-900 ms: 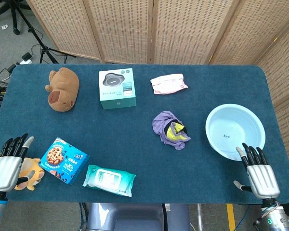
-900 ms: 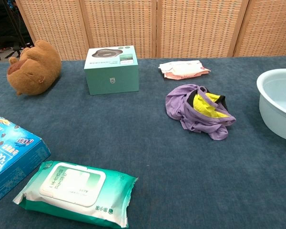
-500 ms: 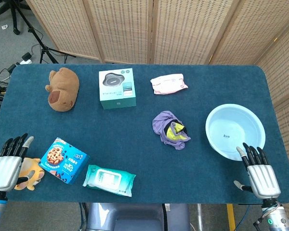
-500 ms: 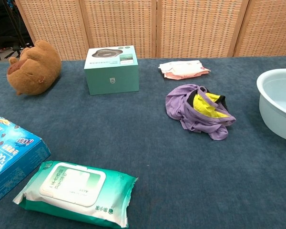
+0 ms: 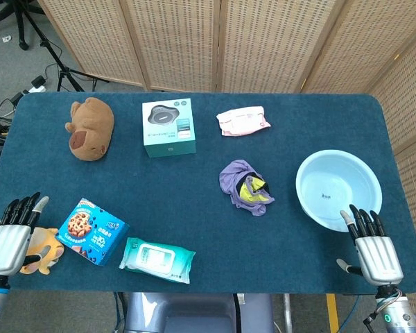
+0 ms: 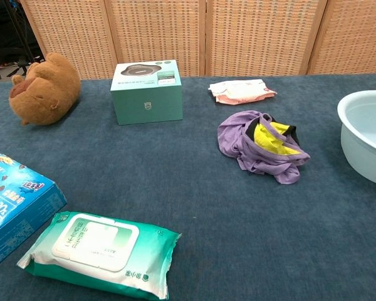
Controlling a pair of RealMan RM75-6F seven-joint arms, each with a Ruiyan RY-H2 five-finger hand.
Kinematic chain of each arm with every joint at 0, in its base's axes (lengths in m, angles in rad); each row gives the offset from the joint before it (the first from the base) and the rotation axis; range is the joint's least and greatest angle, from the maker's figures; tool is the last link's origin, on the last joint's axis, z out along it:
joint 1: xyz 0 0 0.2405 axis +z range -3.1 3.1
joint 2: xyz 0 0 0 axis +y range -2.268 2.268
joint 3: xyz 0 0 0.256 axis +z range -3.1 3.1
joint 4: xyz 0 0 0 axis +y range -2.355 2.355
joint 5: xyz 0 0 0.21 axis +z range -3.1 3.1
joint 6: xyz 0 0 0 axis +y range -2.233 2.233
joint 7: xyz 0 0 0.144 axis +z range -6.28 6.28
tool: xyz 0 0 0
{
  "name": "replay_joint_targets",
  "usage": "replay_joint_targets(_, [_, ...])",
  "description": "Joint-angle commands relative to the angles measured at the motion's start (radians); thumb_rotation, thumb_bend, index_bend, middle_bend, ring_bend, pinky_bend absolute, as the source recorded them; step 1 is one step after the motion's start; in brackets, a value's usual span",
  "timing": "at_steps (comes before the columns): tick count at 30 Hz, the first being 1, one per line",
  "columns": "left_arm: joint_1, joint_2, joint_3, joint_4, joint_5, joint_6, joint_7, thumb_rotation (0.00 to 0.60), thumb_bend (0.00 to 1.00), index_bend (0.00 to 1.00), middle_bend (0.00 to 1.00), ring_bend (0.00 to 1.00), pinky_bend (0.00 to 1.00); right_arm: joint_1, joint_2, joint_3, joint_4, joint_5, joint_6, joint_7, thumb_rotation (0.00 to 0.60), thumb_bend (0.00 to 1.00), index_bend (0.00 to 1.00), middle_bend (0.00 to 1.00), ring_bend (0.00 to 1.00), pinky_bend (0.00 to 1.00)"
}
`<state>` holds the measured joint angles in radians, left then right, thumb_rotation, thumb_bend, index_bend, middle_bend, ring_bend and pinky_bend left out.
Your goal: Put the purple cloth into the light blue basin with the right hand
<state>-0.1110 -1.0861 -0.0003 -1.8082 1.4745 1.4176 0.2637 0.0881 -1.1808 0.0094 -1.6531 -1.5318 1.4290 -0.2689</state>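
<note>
The purple cloth (image 5: 245, 186) lies crumpled on the blue table, with a yellow and black patch in its folds; the chest view shows the cloth (image 6: 261, 145) right of centre. The light blue basin (image 5: 338, 189) stands to its right, and the chest view catches only the basin's (image 6: 364, 135) left part. My right hand (image 5: 371, 249) hovers above the near right edge, just below the basin, fingers apart and holding nothing. My left hand (image 5: 11, 234) hovers above the near left edge, also open. Neither hand appears in the chest view.
A brown plush animal (image 5: 90, 128), a teal box (image 5: 168, 127) and a pink packet (image 5: 243, 121) sit along the far side. Near the front left lie a blue cookie box (image 5: 91, 231), a green wipes pack (image 5: 157, 259) and a small orange toy (image 5: 43, 250).
</note>
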Motion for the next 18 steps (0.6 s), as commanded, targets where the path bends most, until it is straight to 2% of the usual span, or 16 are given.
replay_joint_targets(1, [0.002,0.001,0.001,-0.002,0.005,0.005,-0.003,0.600,0.18,0.00,0.00,0.00,0.00,0.000,-0.004,-0.004,0.003,-0.006,0.000,-0.007,0.600,0.05,0.00,0.00,0.00,0.00])
replay_joint_targets(5, [0.004,0.002,-0.002,-0.003,0.018,0.020,-0.010,0.600,0.19,0.00,0.00,0.00,0.00,0.004,-0.012,-0.002,-0.001,-0.023,0.009,-0.015,0.600,0.04,0.00,0.00,0.00,0.00])
replay_joint_targets(9, [0.004,0.004,0.001,-0.001,0.015,0.014,-0.014,0.600,0.19,0.00,0.00,0.00,0.00,0.030,0.008,-0.009,-0.038,-0.026,-0.043,-0.031,0.600,0.00,0.00,0.00,0.00,0.00])
replay_joint_targets(18, [0.006,0.010,0.005,-0.009,0.034,0.020,-0.031,0.600,0.19,0.00,0.00,0.00,0.00,0.122,0.014,0.044,-0.178,0.011,-0.149,-0.158,0.600,0.00,0.00,0.00,0.00,0.00])
